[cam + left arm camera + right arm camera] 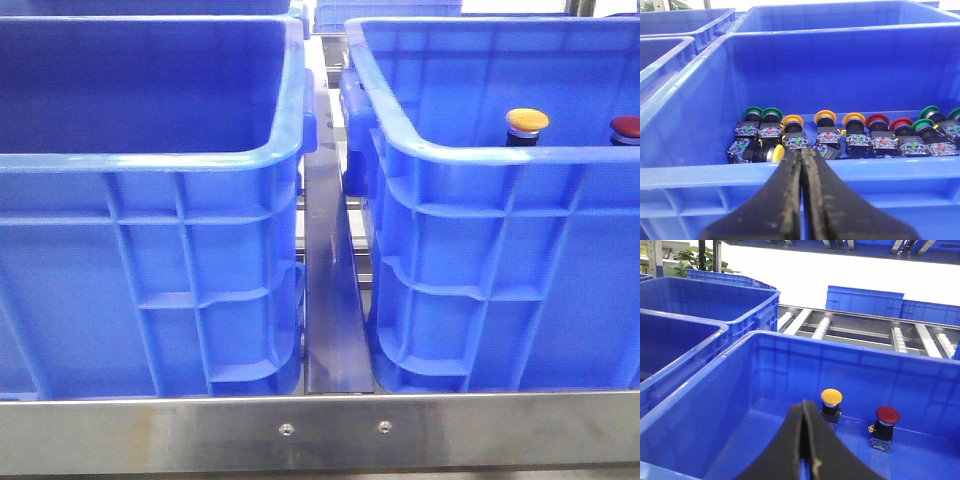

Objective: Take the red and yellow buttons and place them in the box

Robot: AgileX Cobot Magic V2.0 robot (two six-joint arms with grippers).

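Both claws are pressed together and empty: the left claw (801, 165) hangs at the near rim of a supply bin (685, 175) holding rows of green, yellow and red buttons, the right claw (805, 415) over the box (700, 405). A yellow button (831, 397) and a red button (887, 415) stand upright there, apart, so one pair appears placed. Judged between cycles; any further pick requires the left claw to spread and descend onto a cap.
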